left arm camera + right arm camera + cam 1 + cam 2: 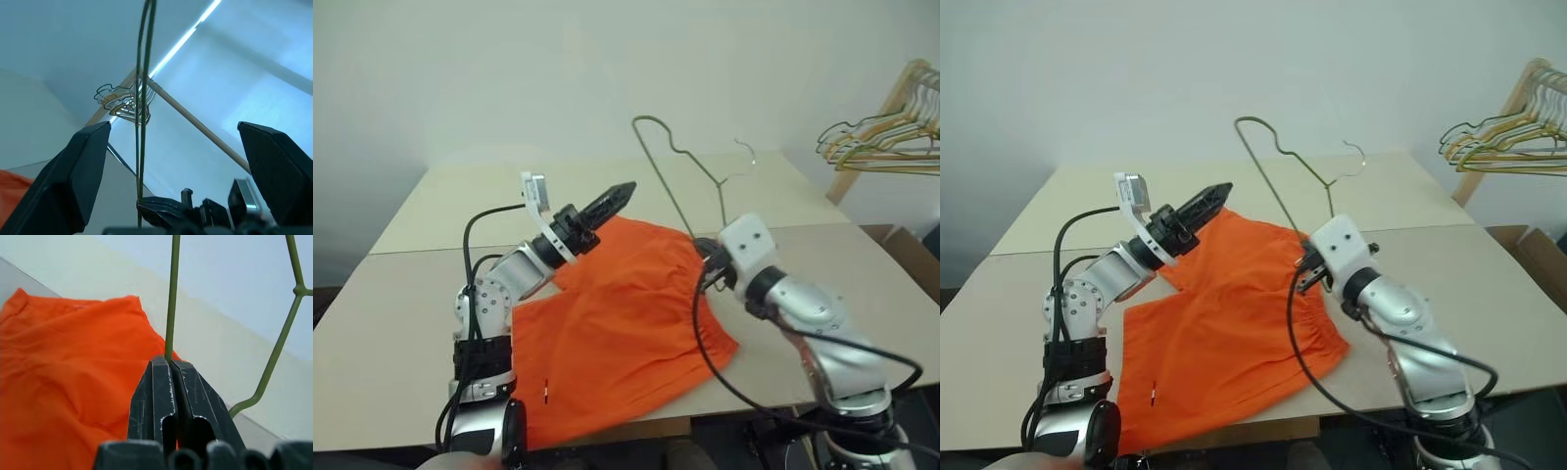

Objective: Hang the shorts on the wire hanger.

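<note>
The bright orange shorts (617,323) lie spread flat on the table, waistband toward the right. My right gripper (168,361) is shut on the wire hanger (659,171), pinching its thin olive wire near a lower corner. It holds the hanger tilted up above the shorts' far right edge, with the hook (744,157) pointing away over the table. My left gripper (617,196) hovers above the far left part of the shorts, open and empty. Its fingers (73,181) aim up toward the hanger wire (143,98), which runs between them at some distance.
The beige table (431,294) has a seam across its middle and open surface on both sides of the shorts. A wooden rack with a bunch of pale wire hangers (886,137) stands off the table's far right corner.
</note>
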Tool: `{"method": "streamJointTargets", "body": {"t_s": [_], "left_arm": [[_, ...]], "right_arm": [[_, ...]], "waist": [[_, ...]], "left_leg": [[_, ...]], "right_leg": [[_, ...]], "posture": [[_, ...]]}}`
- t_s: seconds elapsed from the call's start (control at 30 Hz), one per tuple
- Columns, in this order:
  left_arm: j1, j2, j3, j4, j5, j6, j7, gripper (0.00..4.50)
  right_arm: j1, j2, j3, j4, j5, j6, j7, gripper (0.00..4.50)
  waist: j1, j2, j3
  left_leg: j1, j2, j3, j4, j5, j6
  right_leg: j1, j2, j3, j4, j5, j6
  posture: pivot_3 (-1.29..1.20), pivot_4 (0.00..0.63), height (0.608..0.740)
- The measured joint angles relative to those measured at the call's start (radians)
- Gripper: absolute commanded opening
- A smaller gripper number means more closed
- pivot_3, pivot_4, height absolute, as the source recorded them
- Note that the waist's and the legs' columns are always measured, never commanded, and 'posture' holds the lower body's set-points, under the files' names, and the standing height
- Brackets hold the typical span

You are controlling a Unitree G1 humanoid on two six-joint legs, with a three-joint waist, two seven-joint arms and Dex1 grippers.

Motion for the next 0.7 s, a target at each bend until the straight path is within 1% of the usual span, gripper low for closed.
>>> {"method": "streamJointTargets", "body": {"t_s": [0.13, 0.23, 0.3, 0.33, 0.43, 0.53, 0.57, 0.7], "left_arm": [[0.0, 0.016, -0.004, 0.0, 0.007, 0.0, -0.018, 4.5], [0.001, 0.012, -0.019, 0.0, 0.03, -0.006, -0.023, 4.5], [0.001, 0.003, -0.029, 0.0, 0.05, -0.02, -0.024, 4.13], [0.001, 0.003, -0.036, 0.0, 0.063, -0.03, -0.026, 3.9], [0.002, 0.003, -0.055, -0.001, 0.101, -0.051, -0.038, 2.95], [0.002, -0.004, -0.057, 0.0, 0.102, -0.066, -0.043, 2.04], [0.002, -0.005, -0.057, 0.003, 0.102, -0.074, -0.043, 1.66], [0.002, -0.009, -0.052, 0.015, 0.103, -0.082, -0.04, 0.36]], "right_arm": [[0.025, -0.024, 0.065, -0.002, -0.082, -0.124, -0.021, 0.07], [0.044, -0.041, 0.083, 0.005, -0.118, -0.189, -0.019, 0.07], [0.05, -0.057, 0.101, 0.018, -0.143, -0.229, -0.011, 0.0], [0.055, -0.057, 0.105, 0.024, -0.153, -0.247, -0.008, 0.0], [0.062, -0.059, 0.109, 0.041, -0.176, -0.291, -0.002, 0.0], [0.07, -0.059, 0.119, 0.054, -0.195, -0.313, 0.011, 0.0], [0.075, -0.056, 0.125, 0.06, -0.201, -0.317, 0.013, 0.0], [0.077, -0.046, 0.139, 0.073, -0.217, -0.322, 0.015, 0.0]], "waist": [[-0.031, 0.0, 0.0], [-0.037, 0.0, 0.0], [-0.038, 0.0, 0.0], [-0.038, 0.0, 0.0], [-0.038, 0.0, 0.0], [-0.037, 0.0, 0.0], [-0.037, 0.0, 0.0], [-0.037, 0.0, 0.0]], "left_leg": [[0.002, 0.0, 0.0, 0.0, 0.0, 0.0], [0.003, 0.001, -0.001, 0.0, 0.0, 0.0], [0.003, 0.001, -0.001, 0.0, 0.0, 0.001], [0.003, 0.001, -0.001, 0.0, -0.001, 0.001], [0.003, 0.001, -0.002, 0.0, -0.001, 0.001], [0.003, 0.001, -0.002, 0.0, 0.0, 0.001], [0.003, 0.001, -0.002, 0.0, 0.0, 0.001], [0.003, 0.001, -0.002, 0.0, -0.001, 0.001]], "right_leg": [[0.001, 0.001, 0.0, -0.002, 0.0, 0.0], [0.003, 0.002, 0.0, -0.003, 0.0, 0.0], [0.003, 0.002, 0.0, -0.003, 0.0, 0.0], [0.003, 0.002, 0.0, -0.003, 0.0, 0.0], [0.003, 0.002, 0.0, -0.003, 0.0, 0.0], [0.003, 0.002, 0.001, -0.004, 0.0, 0.0], [0.003, 0.002, 0.001, -0.004, 0.0, 0.0], [0.003, 0.002, 0.001, -0.003, 0.0, 0.0]], "posture": [[-0.25, 0.0, 0.74], [-0.25, 0.0, 0.74], [-0.25, 0.0, 0.74], [-0.25, 0.0, 0.74], [-0.25, 0.0, 0.74], [-0.25, 0.0, 0.74], [-0.25, 0.0, 0.74], [-0.25, 0.0, 0.74]]}}
